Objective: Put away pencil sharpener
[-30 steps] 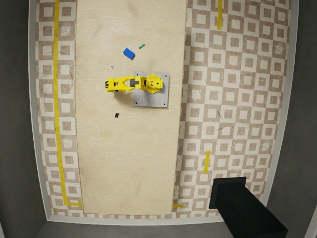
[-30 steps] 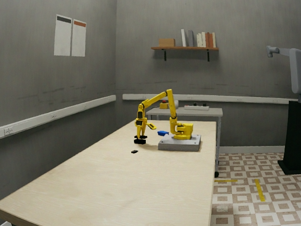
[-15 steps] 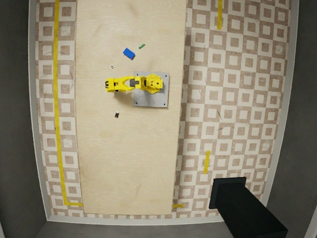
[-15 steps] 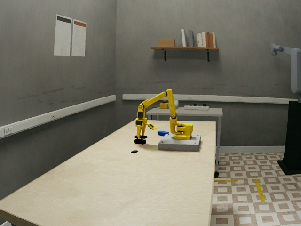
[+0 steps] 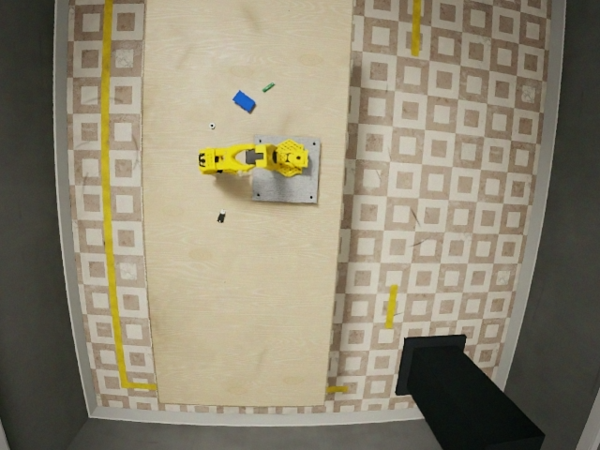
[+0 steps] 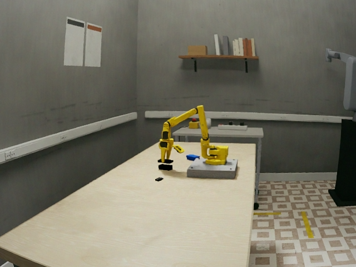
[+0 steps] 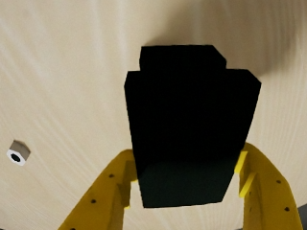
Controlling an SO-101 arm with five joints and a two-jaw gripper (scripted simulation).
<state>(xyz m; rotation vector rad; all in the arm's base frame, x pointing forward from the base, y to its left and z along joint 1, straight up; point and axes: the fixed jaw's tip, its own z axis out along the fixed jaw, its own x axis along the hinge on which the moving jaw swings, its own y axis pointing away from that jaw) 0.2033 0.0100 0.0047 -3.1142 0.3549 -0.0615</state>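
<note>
My gripper (image 6: 165, 158) points straight down near the table's left side and is shut on the black lid (image 6: 165, 161), holding it level. The black box (image 6: 165, 167) sits on the table directly under the lid, with a small gap between them. In the wrist view the lid (image 7: 186, 134) fills the space between my yellow fingers and hides the inside of the box. In the overhead view my gripper (image 5: 205, 162) covers both. I see no pencil sharpener that I can name for sure.
A small black and white object (image 5: 221, 216) lies on the table near the box. A small white piece with a dark hole (image 5: 211, 126) lies on the other side and shows in the wrist view (image 7: 17, 153). A blue block (image 5: 244, 100) and a green piece (image 5: 268, 87) lie further off. The grey base plate (image 5: 286, 169) holds the arm.
</note>
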